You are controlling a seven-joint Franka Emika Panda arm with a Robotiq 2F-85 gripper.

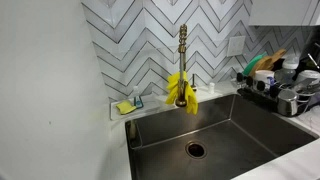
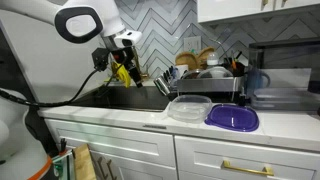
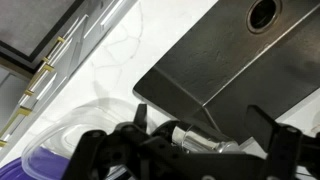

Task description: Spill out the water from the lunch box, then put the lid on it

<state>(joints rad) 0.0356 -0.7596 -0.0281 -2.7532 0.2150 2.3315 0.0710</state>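
Observation:
The lunch box (image 2: 189,108) is a clear plastic container standing on the white counter to the right of the sink. Its edge shows at the lower left of the wrist view (image 3: 72,135). The purple lid (image 2: 232,118) lies flat on the counter beside it, and a corner of it shows in the wrist view (image 3: 28,165). My gripper (image 2: 126,41) hangs high over the sink, well to the left of the lunch box. In the wrist view the gripper (image 3: 205,115) has its fingers wide apart and holds nothing.
A steel sink (image 1: 210,125) with a drain (image 3: 265,12) lies below me. A faucet with yellow gloves (image 1: 181,88) stands behind it. A full dish rack (image 2: 205,76) is behind the lunch box. A small shiny metal cup (image 3: 190,135) sits by the sink's corner.

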